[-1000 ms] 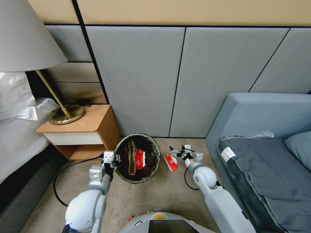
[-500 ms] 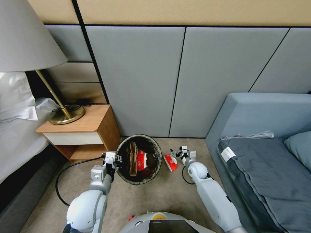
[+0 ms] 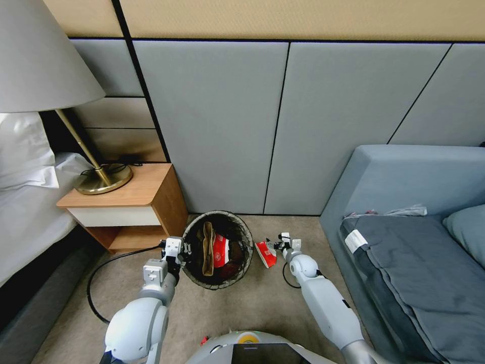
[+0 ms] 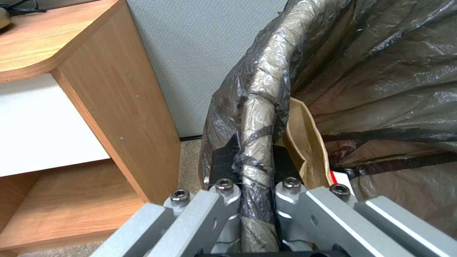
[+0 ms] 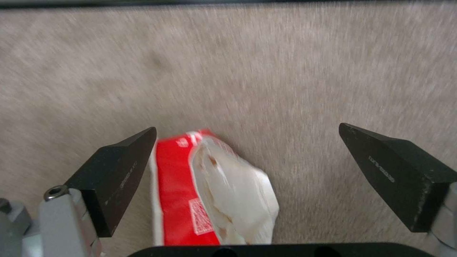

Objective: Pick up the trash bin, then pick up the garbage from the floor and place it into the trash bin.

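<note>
The bag-lined rim of the trash bin (image 3: 217, 249) is pinched by the left gripper (image 4: 257, 200). The right gripper (image 5: 247, 171) is held spread wide above a red-and-white packet (image 5: 209, 192) lying on the carpet (image 5: 285, 82) beside the bin.

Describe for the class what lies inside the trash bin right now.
Inside the trash bin stand a brown paper bag and a red-and-white packet. Dark litter sits beside them; the bottom is hidden. The left end effector grips the rim.

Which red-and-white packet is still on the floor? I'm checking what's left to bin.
The red-and-white packet on the carpet between the trash bin and the open right gripper; the other lies inside the bin.
</note>
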Available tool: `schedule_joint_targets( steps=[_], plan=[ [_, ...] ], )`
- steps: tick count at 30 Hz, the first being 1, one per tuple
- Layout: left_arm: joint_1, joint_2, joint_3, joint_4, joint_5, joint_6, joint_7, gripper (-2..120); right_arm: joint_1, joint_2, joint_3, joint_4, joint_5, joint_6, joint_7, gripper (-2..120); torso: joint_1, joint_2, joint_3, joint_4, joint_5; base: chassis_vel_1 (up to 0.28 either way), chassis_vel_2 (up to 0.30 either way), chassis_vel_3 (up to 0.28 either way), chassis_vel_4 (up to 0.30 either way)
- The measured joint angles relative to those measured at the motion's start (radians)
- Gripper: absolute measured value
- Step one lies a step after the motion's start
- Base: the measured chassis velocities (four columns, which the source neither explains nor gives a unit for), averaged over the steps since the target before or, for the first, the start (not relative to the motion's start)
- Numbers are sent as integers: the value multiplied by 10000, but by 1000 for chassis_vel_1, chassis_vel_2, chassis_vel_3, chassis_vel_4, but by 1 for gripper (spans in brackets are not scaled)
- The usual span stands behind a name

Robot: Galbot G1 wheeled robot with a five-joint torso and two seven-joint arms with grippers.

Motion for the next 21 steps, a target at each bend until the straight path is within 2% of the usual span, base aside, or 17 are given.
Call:
schedule_joint_targets(
  steps=[13, 21],
  plan=[
    [1, -23, -32, 10, 10, 3, 20, 1, -55, 210, -82, -281, -338, 61, -64, 100, -1, 0, -1, 0, 0, 0, 0, 0, 0],
    [-6, -13, -39, 41, 14, -3, 31, 1, 79, 369, -41, -1068, -899, 286, -119, 100, -1, 0, -1, -1, 0, 0, 0, 0, 0]
  ],
)
